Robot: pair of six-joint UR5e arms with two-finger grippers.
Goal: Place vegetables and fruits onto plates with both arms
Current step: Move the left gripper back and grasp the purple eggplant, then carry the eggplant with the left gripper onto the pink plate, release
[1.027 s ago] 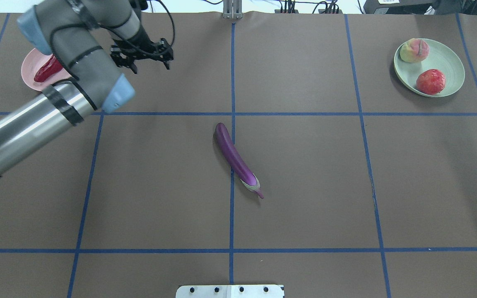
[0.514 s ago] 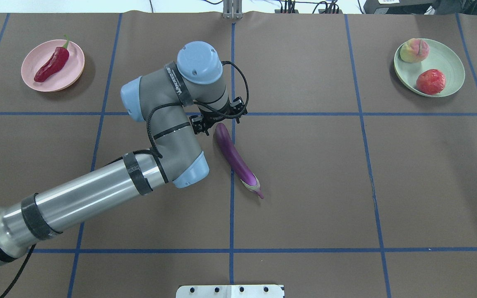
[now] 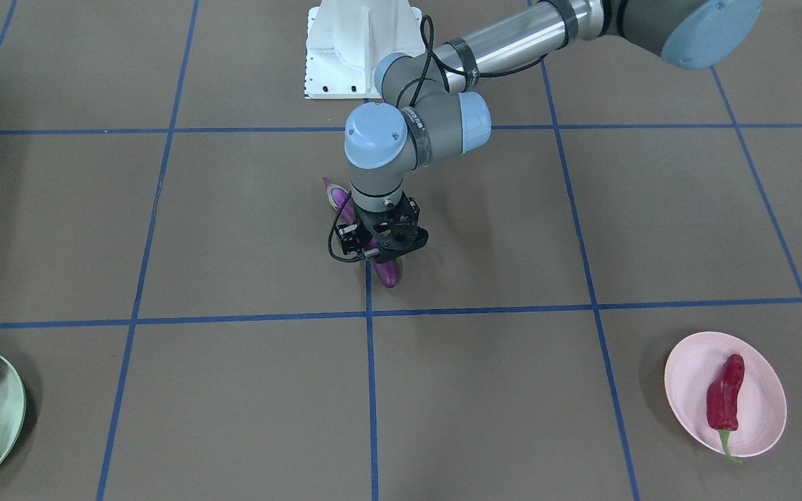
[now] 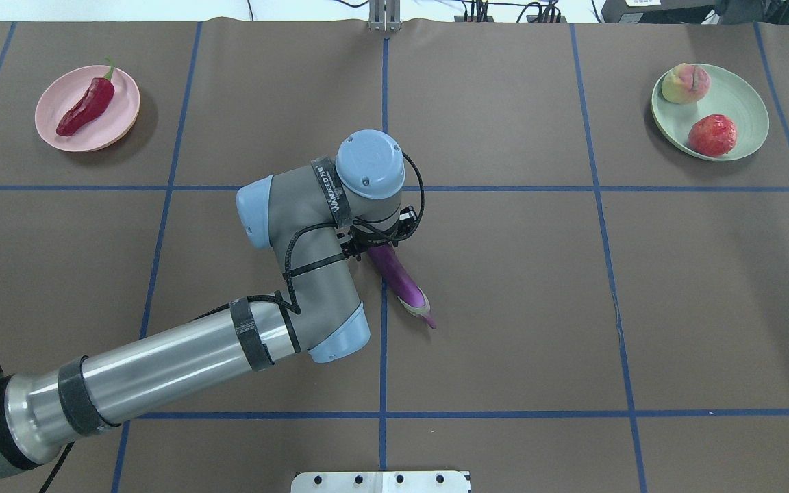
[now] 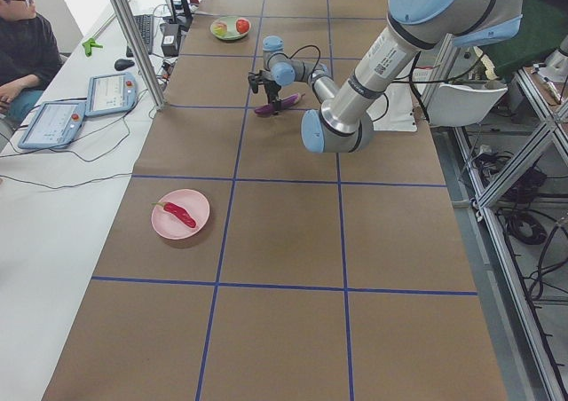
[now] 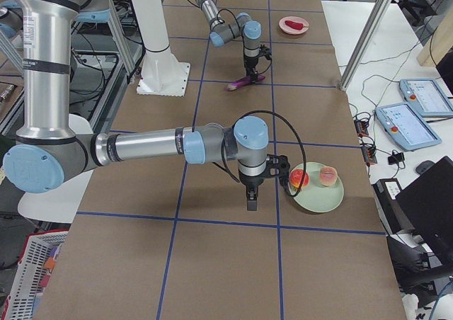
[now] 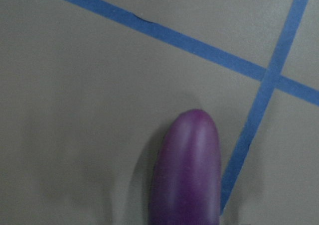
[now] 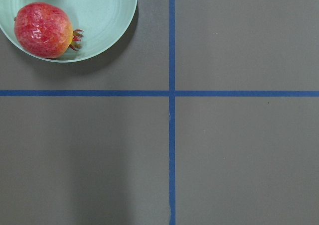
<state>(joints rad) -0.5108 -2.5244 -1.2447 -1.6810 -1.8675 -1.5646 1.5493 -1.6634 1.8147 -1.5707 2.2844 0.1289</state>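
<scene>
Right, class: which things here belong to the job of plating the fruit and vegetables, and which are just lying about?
Part of the job: eggplant, chili, pink plate, peach, pomegranate, green plate, left gripper.

Just lying about: tablets, mouse, basket.

Brown table, blue tape grid; white desk, tablets alongside.

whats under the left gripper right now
The purple eggplant, lying on the table; its rounded end and pale cap stick out. The left gripper covers the part between, so finger contact cannot be seen.
</scene>
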